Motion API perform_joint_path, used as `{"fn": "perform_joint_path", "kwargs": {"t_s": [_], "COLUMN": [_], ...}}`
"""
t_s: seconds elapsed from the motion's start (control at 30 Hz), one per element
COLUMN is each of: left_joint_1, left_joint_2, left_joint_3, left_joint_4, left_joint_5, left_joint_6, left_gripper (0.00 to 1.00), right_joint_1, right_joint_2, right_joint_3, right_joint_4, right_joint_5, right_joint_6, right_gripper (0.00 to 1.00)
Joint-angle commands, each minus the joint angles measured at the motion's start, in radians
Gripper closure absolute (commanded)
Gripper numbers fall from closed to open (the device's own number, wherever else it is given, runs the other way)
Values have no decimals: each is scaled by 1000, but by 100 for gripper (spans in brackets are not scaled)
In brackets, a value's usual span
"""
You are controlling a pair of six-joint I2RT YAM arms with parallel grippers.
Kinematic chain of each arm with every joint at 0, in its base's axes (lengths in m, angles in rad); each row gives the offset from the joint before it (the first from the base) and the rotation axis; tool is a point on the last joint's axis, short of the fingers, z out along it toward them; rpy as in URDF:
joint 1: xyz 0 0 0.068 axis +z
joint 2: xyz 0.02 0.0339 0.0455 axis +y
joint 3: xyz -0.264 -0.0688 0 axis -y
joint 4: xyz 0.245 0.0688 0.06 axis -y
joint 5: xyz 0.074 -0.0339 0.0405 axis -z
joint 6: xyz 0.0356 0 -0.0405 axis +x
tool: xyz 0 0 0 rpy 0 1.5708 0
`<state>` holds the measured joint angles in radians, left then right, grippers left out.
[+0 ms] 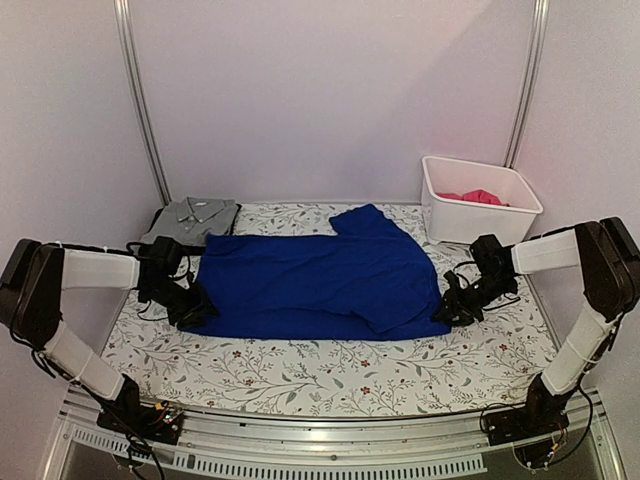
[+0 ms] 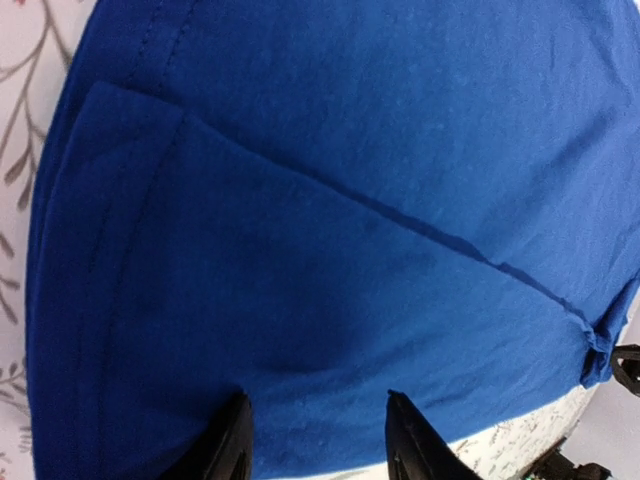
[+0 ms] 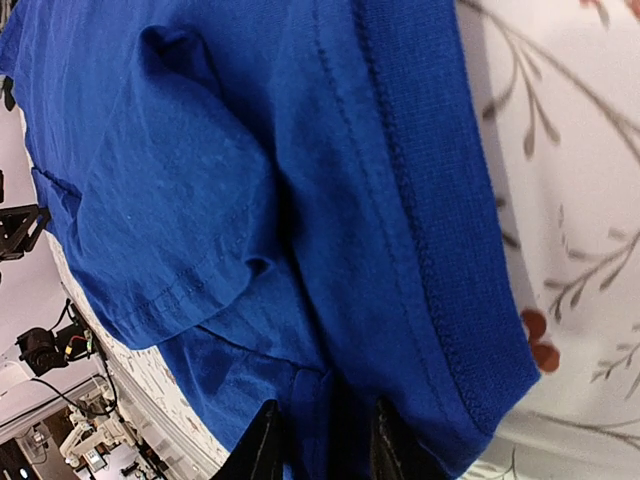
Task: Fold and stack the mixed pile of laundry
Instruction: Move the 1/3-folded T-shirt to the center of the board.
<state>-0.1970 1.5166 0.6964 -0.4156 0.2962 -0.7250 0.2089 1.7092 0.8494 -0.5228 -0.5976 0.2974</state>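
Note:
The royal-blue garment (image 1: 310, 280) lies spread flat across the middle of the floral table covering (image 1: 300, 375). A grey collared shirt (image 1: 190, 220) lies folded at the back left. A magenta-pink garment (image 1: 475, 197) sits in the white bin (image 1: 520, 210). My left gripper (image 1: 190, 305) is at the blue garment's left near corner. In the left wrist view it (image 2: 318, 435) is open, fingers apart over the smooth blue cloth (image 2: 330, 200). My right gripper (image 1: 450, 305) is at the garment's right edge. In the right wrist view it (image 3: 325, 440) is part open, its fingers astride a fold of blue cloth (image 3: 250, 180) beside the hem.
The white bin stands at the back right corner. Grey walls and two metal posts (image 1: 140, 100) close off the back. The table's metal front edge (image 1: 320, 440) runs between the arm bases.

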Motion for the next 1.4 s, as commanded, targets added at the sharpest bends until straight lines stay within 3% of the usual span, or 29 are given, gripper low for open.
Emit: {"fn": "perform_joint_path", "kwargs": {"t_s": [0.0, 0.2, 0.47, 0.6, 0.73, 0.97, 1.13, 1.37], "left_joint_1": [-6, 0, -78, -221, -450, -729, -822, -871], "left_joint_2": [-32, -62, -169, -133, -3, 297, 382, 480], "left_joint_3": [-88, -32, 136, 222, 327, 583, 606, 667], "left_joint_4": [-172, -223, -95, 62, 192, 219, 258, 221], "left_joint_5": [-68, -100, 21, 120, 83, 52, 23, -33], "left_joint_6": [-48, -26, 165, 245, 424, 749, 889, 1025], "left_gripper": [55, 50, 21, 20, 20, 26, 29, 28], "right_joint_1": [11, 11, 17, 38, 42, 47, 57, 77], "right_joint_2": [-50, -166, -203, -142, -87, -12, 35, 73], "right_joint_3": [-74, -16, 15, 63, 107, 142, 176, 172], "right_joint_4": [-120, -152, -91, -54, -49, -52, -63, -59], "right_joint_5": [58, 53, -47, -56, -40, -38, -11, 9], "right_joint_6": [-5, 11, 26, 43, 50, 56, 46, 45], "right_gripper": [71, 65, 65, 65, 63, 62, 61, 60]}}
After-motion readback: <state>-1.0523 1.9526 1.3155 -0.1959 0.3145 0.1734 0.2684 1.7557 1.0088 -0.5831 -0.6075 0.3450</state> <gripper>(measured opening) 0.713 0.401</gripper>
